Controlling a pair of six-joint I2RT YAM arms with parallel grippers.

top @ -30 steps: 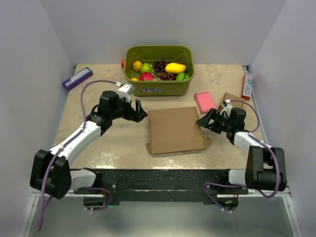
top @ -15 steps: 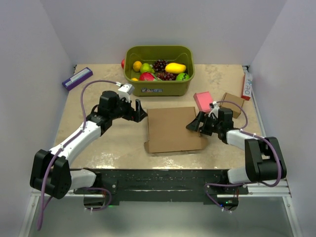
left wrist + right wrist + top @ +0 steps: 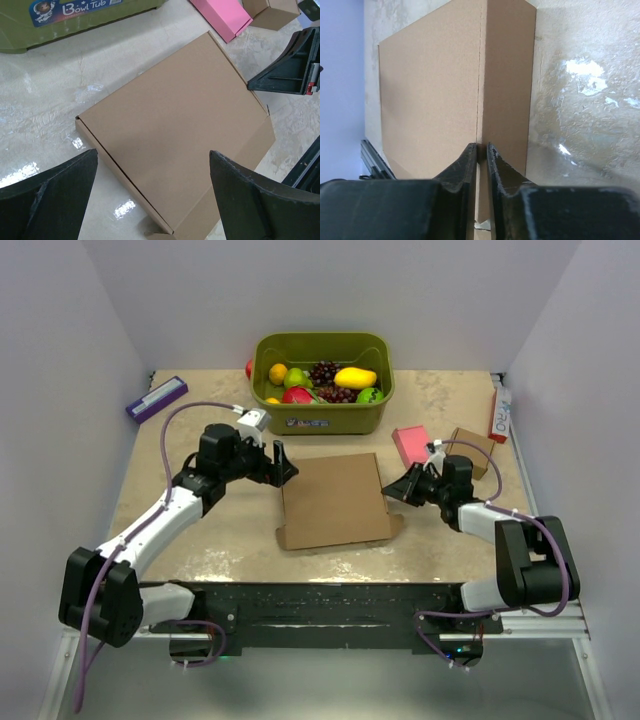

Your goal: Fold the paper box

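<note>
The paper box [image 3: 332, 502] lies flat in the middle of the table, a large brown cardboard piece with a narrow flap along its near edge. It fills the left wrist view [image 3: 175, 125] and the right wrist view [image 3: 430, 85]. My left gripper [image 3: 281, 464] hovers at the box's far left corner, wide open, and its fingers straddle the corner [image 3: 153, 151] without touching it. My right gripper [image 3: 393, 489] sits low at the box's right edge. Its jaws [image 3: 482, 146] are pinched together on a thin cardboard edge beside a crease.
A green tub [image 3: 322, 383] of toy fruit stands behind the box. A pink block [image 3: 411, 445] and a small brown box [image 3: 470, 450] lie at the back right. A purple item [image 3: 156, 398] rests far left, a white tube [image 3: 498, 412] against the right wall.
The right gripper moved in to the box's right edge and closed on it. The box slid left towards the left gripper. The left arm barely moved.
</note>
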